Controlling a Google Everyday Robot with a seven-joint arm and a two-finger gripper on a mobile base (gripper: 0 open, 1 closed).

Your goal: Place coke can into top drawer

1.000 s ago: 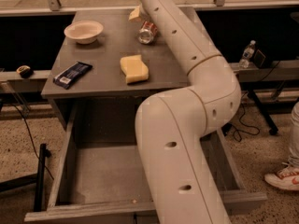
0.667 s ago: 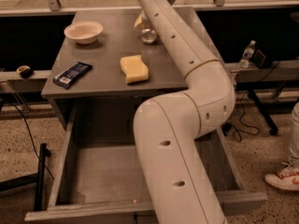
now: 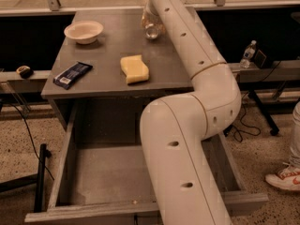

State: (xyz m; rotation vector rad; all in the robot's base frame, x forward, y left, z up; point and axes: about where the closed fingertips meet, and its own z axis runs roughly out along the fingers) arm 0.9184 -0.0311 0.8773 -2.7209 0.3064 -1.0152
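Gripper [image 3: 149,14] is at the coke can [image 3: 153,29], far edge of the table [image 3: 112,36], mostly hidden by the arm [image 3: 187,125]; can't tell its grip state. Risk: an off-centre pinch rolls the coke can off the back before it reaches the open top drawer [image 3: 61,168].

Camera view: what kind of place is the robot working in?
Probably a robot test lab: a grey cabinet with its top drawer pulled open, cables on the speckled floor, someone's sneaker. The gripper is at the cabinet's far edge, behind the arm.
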